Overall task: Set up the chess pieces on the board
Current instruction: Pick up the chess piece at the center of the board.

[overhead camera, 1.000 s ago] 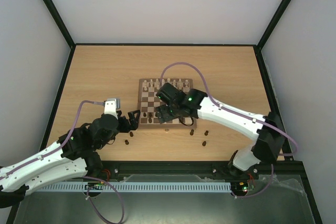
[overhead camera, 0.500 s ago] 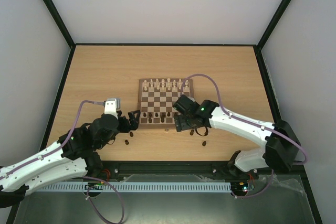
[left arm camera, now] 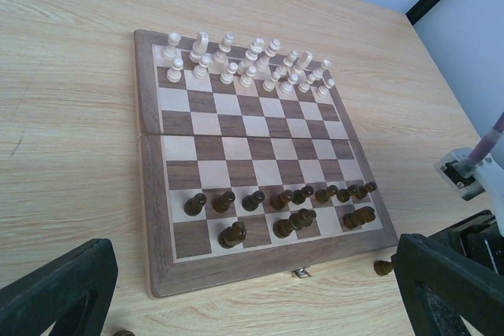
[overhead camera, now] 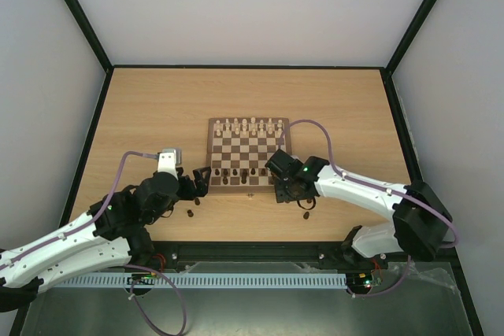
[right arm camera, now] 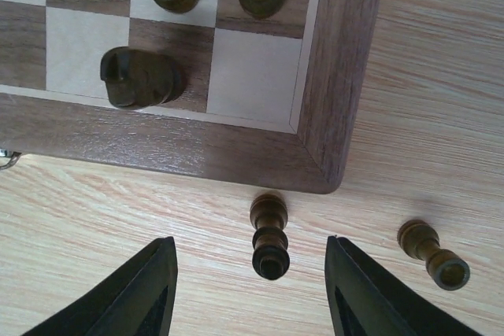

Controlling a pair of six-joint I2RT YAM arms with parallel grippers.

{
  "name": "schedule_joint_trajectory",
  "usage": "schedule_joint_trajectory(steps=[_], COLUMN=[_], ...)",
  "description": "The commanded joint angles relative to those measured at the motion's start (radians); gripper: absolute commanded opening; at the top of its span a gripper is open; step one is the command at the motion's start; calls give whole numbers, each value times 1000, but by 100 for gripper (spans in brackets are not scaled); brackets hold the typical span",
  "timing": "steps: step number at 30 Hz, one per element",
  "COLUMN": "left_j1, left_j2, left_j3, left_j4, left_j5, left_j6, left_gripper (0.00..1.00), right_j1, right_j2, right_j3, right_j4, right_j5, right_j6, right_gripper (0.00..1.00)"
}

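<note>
The board [overhead camera: 213, 153] lies mid-table, with cream chess pieces [overhead camera: 248, 125] in its two far rows and dark ones [overhead camera: 236, 172] in the near rows. More dark pieces stand on the table off both near corners [overhead camera: 305, 214] [overhead camera: 197, 201]. My right gripper [right arm camera: 250, 273] is low at the board's near right corner [right arm camera: 339, 116]. It is open, with one upright dark piece [right arm camera: 269, 234] between its fingers, untouched. My left gripper [left arm camera: 252, 308] is open and empty, just off the board's near left corner.
A second loose dark piece [right arm camera: 433, 251] stands right of my right gripper's outer finger [right arm camera: 354, 289]. A dark knight [right arm camera: 140, 76] sits one square from the board's corner square. Another loose dark piece [overhead camera: 190, 213] stands near my left arm. A metal clasp [left arm camera: 300, 272] sticks out of the board's front edge.
My right arm has drawn back from over the board to its near right corner and come down around a loose dark piece. The left arm has stayed still.
</note>
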State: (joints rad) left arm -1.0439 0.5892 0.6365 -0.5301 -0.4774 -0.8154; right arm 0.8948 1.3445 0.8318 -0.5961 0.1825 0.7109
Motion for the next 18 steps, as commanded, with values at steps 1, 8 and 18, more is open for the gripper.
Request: schedule_joint_trajectory(steps=[1,8,18], left_j1=[3,3,3], left_j2=[-9,-11,-16], left_j3=[-9,-9,-5], left_j4=[9,9,10], left_j5=[-2,-3,3], left_j6=[4,2,8], left_gripper=[99,99,99], right_j1=[-2,-3,-4], right_j2=[27,56,89], right_j3=[-13,-26,-31], right_j4=[-8,4,15], right_j5=[1,4,3], right_j6=[11,5,-5], right_gripper=[51,37,23])
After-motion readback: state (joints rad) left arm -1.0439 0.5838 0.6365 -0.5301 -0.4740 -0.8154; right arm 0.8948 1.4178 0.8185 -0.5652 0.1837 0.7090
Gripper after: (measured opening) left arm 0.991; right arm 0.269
